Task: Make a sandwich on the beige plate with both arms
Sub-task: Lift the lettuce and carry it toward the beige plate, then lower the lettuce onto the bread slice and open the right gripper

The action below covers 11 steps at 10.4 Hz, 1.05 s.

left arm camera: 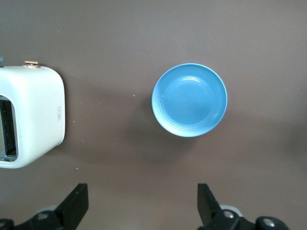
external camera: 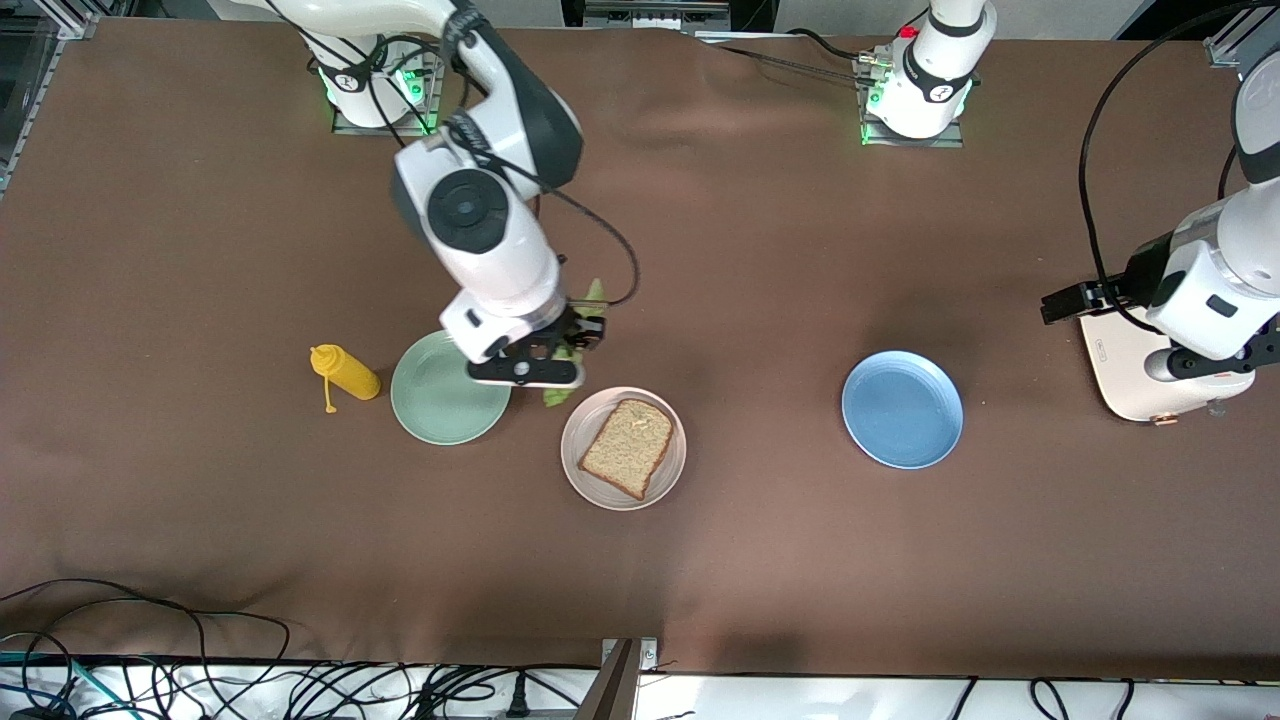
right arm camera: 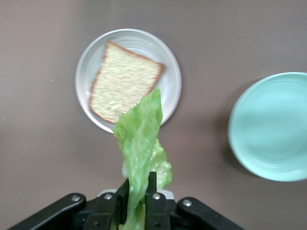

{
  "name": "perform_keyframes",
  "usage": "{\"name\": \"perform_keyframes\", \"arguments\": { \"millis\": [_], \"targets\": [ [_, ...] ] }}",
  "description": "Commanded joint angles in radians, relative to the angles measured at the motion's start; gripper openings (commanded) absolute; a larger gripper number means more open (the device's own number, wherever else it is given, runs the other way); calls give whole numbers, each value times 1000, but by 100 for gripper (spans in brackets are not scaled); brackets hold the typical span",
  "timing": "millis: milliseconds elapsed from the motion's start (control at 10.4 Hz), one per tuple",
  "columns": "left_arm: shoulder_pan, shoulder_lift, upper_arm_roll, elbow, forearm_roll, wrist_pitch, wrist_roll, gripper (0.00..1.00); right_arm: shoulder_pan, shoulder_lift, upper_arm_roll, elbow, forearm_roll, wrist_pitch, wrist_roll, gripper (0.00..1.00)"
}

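Note:
One tan bread slice (external camera: 627, 447) lies on the beige plate (external camera: 586, 471) near the table's middle; it also shows in the right wrist view (right arm camera: 122, 84) on that plate (right arm camera: 169, 84). My right gripper (external camera: 556, 362) is shut on a ruffled green lettuce leaf (right arm camera: 141, 139), held in the air over the table between the mint green plate and the beige plate. The leaf's tip (external camera: 556, 397) hangs beside the beige plate's rim. My left gripper (left arm camera: 142, 203) is open and empty, up over bare table near the toaster. A second bread slice is out of view.
A mint green plate (external camera: 440, 400) lies beside the beige plate, toward the right arm's end. A yellow mustard bottle (external camera: 346, 373) lies beside it. A blue plate (external camera: 902, 409) and a white toaster (external camera: 1130, 375) lie toward the left arm's end. Cables run along the front edge.

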<state>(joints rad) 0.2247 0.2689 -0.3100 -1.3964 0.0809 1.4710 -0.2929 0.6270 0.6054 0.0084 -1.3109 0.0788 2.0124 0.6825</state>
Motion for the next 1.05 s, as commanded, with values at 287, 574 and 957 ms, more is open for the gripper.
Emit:
{"name": "perform_keyframes", "arguments": {
  "millis": [287, 574, 957],
  "targets": [
    [38, 105, 3, 33, 22, 24, 14, 100, 39, 221, -15, 193, -8, 230, 32, 0],
    [71, 96, 28, 66, 26, 32, 47, 100, 48, 269, -15, 185, -106, 243, 31, 0],
    [82, 85, 25, 73, 7, 26, 120, 100, 46, 316, -18, 179, -123, 285, 16, 2]
  ]
}}
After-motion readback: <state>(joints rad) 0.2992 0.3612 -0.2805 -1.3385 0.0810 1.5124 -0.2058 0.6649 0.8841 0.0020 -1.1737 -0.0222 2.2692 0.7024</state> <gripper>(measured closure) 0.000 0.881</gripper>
